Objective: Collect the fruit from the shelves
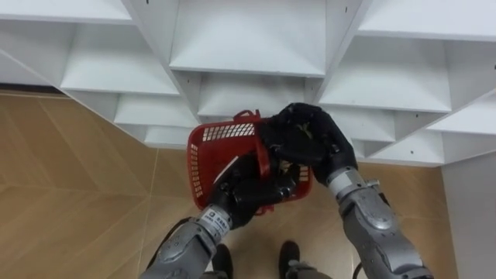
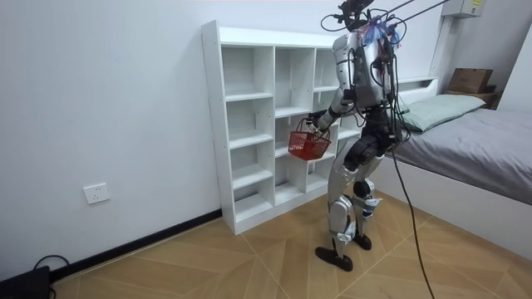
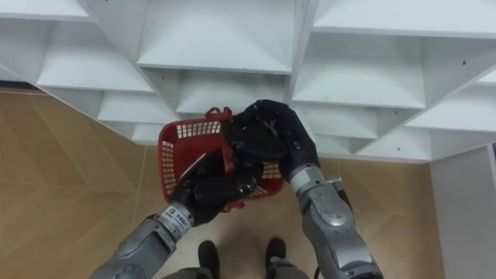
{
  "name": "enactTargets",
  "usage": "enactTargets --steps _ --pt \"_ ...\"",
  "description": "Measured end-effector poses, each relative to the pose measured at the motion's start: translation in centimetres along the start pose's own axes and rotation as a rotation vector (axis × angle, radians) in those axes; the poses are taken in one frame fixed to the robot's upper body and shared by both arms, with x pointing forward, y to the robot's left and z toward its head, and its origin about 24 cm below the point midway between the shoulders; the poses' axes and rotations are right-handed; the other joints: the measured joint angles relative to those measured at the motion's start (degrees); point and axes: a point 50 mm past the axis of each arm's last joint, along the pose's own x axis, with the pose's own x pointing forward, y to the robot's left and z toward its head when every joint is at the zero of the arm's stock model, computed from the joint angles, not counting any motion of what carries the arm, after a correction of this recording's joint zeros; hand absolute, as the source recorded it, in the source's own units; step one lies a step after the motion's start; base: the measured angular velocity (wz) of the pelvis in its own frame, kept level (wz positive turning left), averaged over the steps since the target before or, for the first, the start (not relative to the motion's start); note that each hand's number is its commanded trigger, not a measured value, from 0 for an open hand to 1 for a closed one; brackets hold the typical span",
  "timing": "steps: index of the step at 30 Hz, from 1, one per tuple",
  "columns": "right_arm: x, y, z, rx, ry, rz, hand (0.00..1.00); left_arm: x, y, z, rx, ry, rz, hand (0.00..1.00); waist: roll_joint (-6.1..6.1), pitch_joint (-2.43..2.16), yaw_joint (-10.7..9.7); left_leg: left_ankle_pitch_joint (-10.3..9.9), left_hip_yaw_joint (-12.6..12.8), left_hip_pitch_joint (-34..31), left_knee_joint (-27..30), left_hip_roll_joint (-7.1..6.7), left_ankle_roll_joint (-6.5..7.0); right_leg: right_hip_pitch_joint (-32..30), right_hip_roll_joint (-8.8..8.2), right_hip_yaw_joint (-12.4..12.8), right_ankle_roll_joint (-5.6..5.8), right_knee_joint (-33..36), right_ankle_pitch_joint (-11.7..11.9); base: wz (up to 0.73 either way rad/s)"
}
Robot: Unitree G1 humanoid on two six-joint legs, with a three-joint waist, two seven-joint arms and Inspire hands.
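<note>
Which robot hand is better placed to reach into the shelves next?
Right, probably. The left robot hand is curled on the red basket, carrying it; the right robot hand sits over the basket, closer to the white shelves.

Centre: basket (image 1: 208, 147), red plastic, latticed walls, slight gloss. 12 o'clock: closet (image 1: 248, 39), white board, smooth, matt. 8 o'clock: floor (image 1: 70, 178), wood herringbone, low sheen.

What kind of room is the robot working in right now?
Likely a bedroom: a bed with grey bedding and a pillow at the room view's right, a white shelf unit, wood parquet floor. The left robot hand holds a red basket.
</note>
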Motion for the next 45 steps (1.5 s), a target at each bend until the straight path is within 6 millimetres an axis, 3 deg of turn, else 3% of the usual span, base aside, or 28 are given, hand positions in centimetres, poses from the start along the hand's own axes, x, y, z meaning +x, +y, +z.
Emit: enactTargets --steps 31,37,45 --pt "-0.4 0.0 0.0 0.042 -0.035 0.020 0.00 0.1 -0.2 0.7 0.007 -0.028 -0.024 1.00 0.23 -0.25 -0.4 0.0 -0.2 -0.1 1.2 0.28 0.00 0.1 0.60 0.7 -0.37 0.0 0.8 -0.01" --pt "-0.5 0.0 0.0 0.038 -0.042 0.020 0.00 0.0 0.0 1.1 0.087 -0.029 -0.023 1.00 0.21 -0.24 -1.1 0.0 -0.3 -0.1 1.3 0.34 0.01 0.2 0.67 0.7 -0.35 -0.2 1.0 0.00" --pt "-0.5 0.2 0.6 -0.134 -0.055 0.060 0.00 -0.6 0.9 1.6 0.174 -0.005 -0.021 1.00 0.22 -0.25 -1.4 -0.1 -0.1 -0.3 1.4 0.93 -0.13 0.0 1.08 0.4 -0.72 -0.4 1.3 -0.01"
